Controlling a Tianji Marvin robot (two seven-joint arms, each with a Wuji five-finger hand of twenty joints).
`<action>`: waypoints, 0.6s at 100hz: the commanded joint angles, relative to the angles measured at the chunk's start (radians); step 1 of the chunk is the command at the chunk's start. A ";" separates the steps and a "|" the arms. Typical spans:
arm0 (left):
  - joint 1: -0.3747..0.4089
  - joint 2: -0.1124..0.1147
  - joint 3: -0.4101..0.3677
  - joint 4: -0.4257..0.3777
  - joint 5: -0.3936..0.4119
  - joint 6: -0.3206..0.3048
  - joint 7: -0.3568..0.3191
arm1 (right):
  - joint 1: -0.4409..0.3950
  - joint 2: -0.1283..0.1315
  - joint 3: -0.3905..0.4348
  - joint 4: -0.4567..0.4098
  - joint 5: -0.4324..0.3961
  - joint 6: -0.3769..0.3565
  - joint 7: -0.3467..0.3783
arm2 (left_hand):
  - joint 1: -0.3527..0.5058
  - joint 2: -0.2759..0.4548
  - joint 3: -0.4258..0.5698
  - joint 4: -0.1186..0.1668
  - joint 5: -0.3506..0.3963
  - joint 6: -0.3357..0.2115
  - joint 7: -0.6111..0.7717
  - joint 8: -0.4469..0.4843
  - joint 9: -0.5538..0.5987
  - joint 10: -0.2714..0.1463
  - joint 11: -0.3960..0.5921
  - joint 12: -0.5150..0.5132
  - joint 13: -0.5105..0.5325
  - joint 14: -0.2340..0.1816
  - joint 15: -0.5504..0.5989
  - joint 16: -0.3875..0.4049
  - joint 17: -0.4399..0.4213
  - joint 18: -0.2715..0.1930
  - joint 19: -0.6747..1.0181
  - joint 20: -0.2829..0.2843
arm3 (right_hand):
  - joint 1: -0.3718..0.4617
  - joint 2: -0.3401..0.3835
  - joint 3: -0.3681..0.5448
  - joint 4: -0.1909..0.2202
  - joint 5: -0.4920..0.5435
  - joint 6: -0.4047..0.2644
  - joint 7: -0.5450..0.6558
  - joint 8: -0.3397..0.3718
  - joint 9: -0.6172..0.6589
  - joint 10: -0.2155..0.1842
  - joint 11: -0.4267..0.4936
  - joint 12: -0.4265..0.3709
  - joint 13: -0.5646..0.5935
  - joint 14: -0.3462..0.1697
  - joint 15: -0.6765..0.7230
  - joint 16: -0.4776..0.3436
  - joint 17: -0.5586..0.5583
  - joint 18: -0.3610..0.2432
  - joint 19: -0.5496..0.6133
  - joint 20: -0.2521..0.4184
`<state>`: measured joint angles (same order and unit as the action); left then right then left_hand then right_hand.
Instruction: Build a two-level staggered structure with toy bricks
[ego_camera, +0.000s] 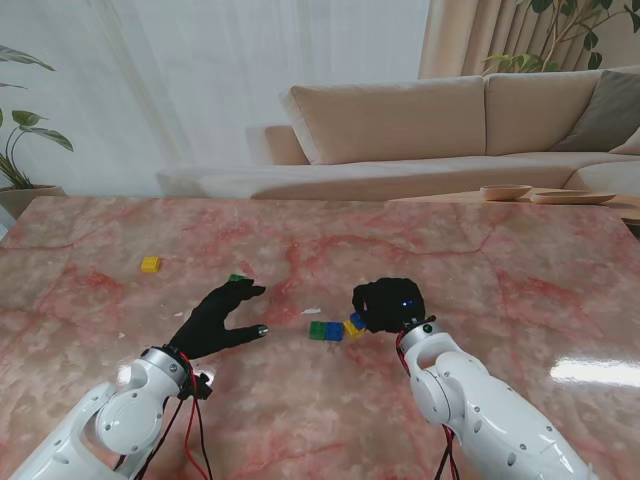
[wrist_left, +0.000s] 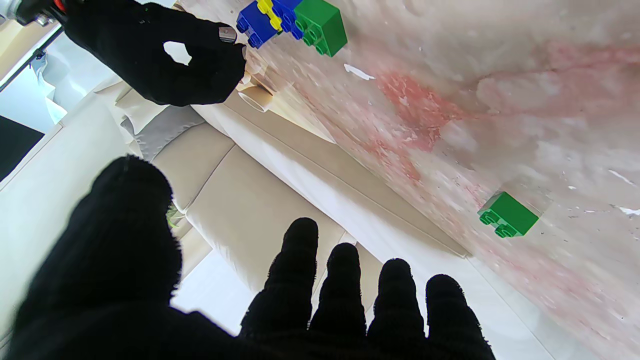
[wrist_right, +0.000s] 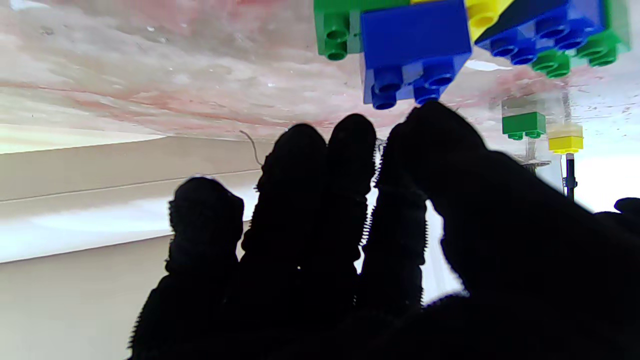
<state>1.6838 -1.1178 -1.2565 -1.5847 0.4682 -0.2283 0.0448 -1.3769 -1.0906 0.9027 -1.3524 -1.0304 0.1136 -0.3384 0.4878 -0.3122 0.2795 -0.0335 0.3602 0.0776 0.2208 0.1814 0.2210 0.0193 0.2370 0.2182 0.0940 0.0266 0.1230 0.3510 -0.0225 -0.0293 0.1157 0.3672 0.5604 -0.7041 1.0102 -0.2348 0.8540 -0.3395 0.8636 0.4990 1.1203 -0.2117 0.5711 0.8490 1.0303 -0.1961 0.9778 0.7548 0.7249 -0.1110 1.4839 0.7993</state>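
A cluster of bricks lies mid-table: a green brick (ego_camera: 316, 330), a blue brick (ego_camera: 334, 331), a yellow brick (ego_camera: 351, 327) and a second blue brick (ego_camera: 357, 320) on top of it. My right hand (ego_camera: 388, 305) hovers curled just to the cluster's right. Its thumb meets its fingers (wrist_left: 227, 34) in a ring with nothing inside. In the right wrist view its fingertips (wrist_right: 350, 135) end just short of the near blue brick (wrist_right: 415, 45). My left hand (ego_camera: 225, 315) hovers open to the cluster's left, fingers spread. A loose green brick (ego_camera: 237, 278) peeks out past its fingertips (wrist_left: 509, 215).
A loose yellow brick (ego_camera: 150, 264) sits far to the left on the pink marble table (ego_camera: 500, 260). A small white scrap (ego_camera: 312, 311) lies near the cluster. A sofa stands beyond the table's far edge.
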 joint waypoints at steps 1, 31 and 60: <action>0.004 0.001 0.002 0.003 -0.001 0.003 -0.003 | 0.002 -0.004 -0.003 0.014 0.008 0.000 0.018 | -0.022 0.032 0.018 0.015 0.017 -0.006 -0.004 -0.002 -0.013 -0.024 -0.019 -0.013 -0.008 -0.039 -0.031 -0.008 -0.012 -0.018 -0.044 -0.006 | 0.030 -0.026 0.035 -0.035 0.005 -0.036 0.028 -0.012 0.018 -0.003 -0.007 0.003 0.018 -0.029 -0.003 0.020 -0.003 -0.016 0.048 -0.021; 0.006 0.002 -0.002 -0.001 0.000 0.004 -0.008 | 0.020 -0.003 -0.020 0.043 0.023 -0.010 0.035 | -0.023 0.031 0.020 0.015 0.019 -0.006 -0.003 -0.002 -0.011 -0.023 -0.019 -0.013 -0.008 -0.038 -0.031 -0.008 -0.012 -0.018 -0.043 -0.007 | 0.029 -0.027 0.043 -0.038 0.010 -0.033 0.025 -0.029 0.021 -0.003 -0.015 -0.002 0.012 -0.027 -0.004 0.024 -0.011 -0.017 0.045 -0.017; 0.007 0.002 -0.003 0.000 0.000 0.003 -0.009 | 0.037 -0.002 -0.040 0.079 0.046 -0.017 0.058 | -0.023 0.030 0.021 0.015 0.019 -0.005 -0.002 -0.001 -0.012 -0.023 -0.018 -0.013 -0.008 -0.039 -0.031 -0.007 -0.012 -0.018 -0.043 -0.008 | 0.034 -0.031 0.049 -0.038 0.027 -0.033 0.033 -0.043 0.039 0.002 -0.022 -0.010 0.024 -0.021 -0.003 0.026 -0.009 -0.010 0.048 -0.011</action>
<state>1.6843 -1.1167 -1.2599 -1.5857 0.4682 -0.2275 0.0364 -1.3306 -1.0925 0.8701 -1.3053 -0.9887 0.0957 -0.3095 0.4878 -0.3122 0.2857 -0.0334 0.3602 0.0776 0.2208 0.1814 0.2210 0.0193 0.2370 0.2182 0.0940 0.0266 0.1230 0.3509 -0.0225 -0.0293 0.1156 0.3672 0.5565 -0.7033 1.0323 -0.2357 0.8494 -0.3484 0.9189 0.4973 1.1210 -0.2118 0.5585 0.8490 1.0303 -0.1961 0.9747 0.7561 0.7159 -0.1111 1.4839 0.7992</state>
